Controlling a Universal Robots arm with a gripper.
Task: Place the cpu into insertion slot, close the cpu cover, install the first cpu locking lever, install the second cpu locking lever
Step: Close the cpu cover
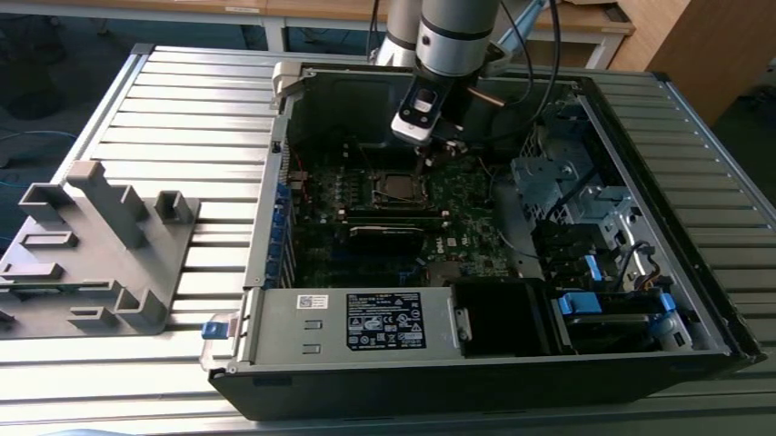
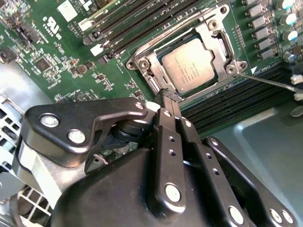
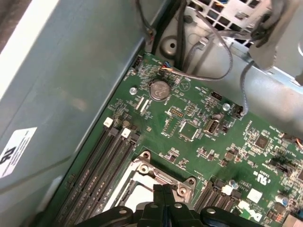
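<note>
Inside the open computer case [image 1: 485, 381], toward its far wall, the gripper [image 2: 168, 93] hangs with fingers [image 2: 163, 123] pressed together on nothing, just beside the cpu cover [image 2: 143, 64], which lies flat around the cpu [image 2: 191, 71] seated within it on the green motherboard [image 2: 57, 52].

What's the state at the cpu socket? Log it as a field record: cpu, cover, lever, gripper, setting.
cpu: seated, metal top showing through the cover opening
cpu cover: down flat, framing the cpu
lever: thin rod jutting out past a cover corner; latching unclear
gripper: shut, empty, tip close to the cover's edge; contact unclear
setting: open computer case on a slatted table
</note>
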